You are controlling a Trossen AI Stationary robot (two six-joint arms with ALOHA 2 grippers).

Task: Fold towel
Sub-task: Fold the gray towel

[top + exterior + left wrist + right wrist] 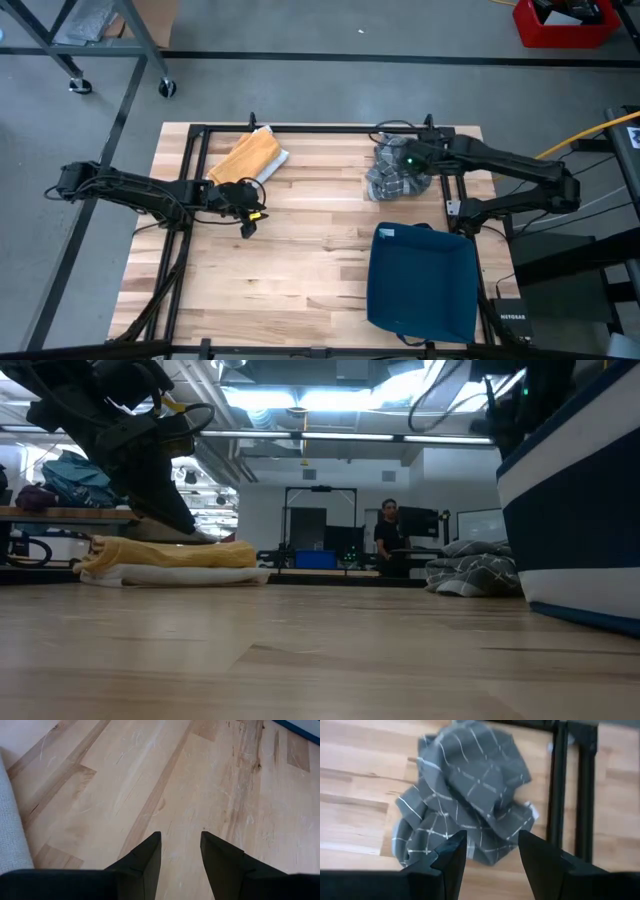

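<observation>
The right claw (487, 852) hangs released over the crumpled grey checked towel (470, 795). The left claw (181, 851), also released, hovers above bare wooden surface (150, 780).

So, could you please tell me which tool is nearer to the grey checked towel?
The right tool: it hovers open directly above the grey checked towel. The left tool hangs open across the table, beside the folded yellow towel.

Soft checked cloth towel (470, 795); scuffed matt wooden table (150, 780)
</observation>
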